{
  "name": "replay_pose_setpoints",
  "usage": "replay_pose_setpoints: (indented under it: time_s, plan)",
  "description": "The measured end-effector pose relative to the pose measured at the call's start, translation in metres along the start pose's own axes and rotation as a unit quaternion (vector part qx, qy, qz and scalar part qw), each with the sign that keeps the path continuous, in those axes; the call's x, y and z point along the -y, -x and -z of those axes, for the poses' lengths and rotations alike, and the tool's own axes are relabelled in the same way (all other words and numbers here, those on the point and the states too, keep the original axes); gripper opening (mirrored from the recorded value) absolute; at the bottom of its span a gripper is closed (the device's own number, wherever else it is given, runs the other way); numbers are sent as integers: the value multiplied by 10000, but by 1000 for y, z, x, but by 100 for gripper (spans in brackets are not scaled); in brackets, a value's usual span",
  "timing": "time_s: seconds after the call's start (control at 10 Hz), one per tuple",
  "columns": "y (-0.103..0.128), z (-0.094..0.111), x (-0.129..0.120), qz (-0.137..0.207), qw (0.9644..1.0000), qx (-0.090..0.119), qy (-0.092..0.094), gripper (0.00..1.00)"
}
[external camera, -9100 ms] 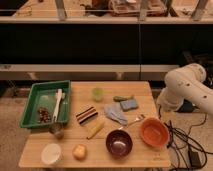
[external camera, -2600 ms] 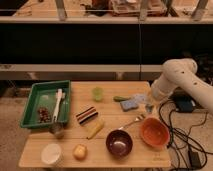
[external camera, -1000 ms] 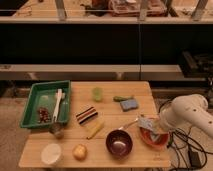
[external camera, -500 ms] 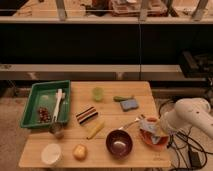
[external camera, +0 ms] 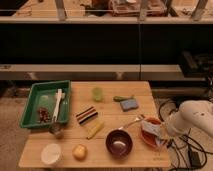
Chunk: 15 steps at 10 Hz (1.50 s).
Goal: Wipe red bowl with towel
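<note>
The red bowl (external camera: 145, 139) sits at the right front of the bench (external camera: 112, 156), just beside a dark bowl (external camera: 119, 142). The towel (external camera: 150, 129) lies bunched inside the red bowl. The tool (external camera: 160, 135) reaches in from the right, apparently clamped tight on the towel.

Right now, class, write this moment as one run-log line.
step: wipe | gripper: down at red bowl, shut on towel | towel: inside red bowl

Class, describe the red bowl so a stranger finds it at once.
On the wooden table, at its right edge, sits the red bowl, the gripper holding the towel in it. Unlike the dark bowl beside it, it is orange-red.
</note>
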Motion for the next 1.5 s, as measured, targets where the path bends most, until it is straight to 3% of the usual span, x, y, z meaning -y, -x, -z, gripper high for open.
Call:
replay_pose_setpoints:
  time_s: [0.2, 0.5, 0.7, 0.9, 1.2, 1.5]
  plan:
    - [2, -2, 14, 77, 9999, -87, -13, 0]
    - [22, -17, 26, 299, 9995, -53, 81, 0]
    - [58, -34, 27, 669, 9974, 189, 194, 0]
    - [68, -30, 22, 865, 9956, 249, 254, 0]
    - [53, -23, 3, 811, 9956, -1, 461, 0]
    - [5, -10, -2, 379, 9978, -317, 436, 0]
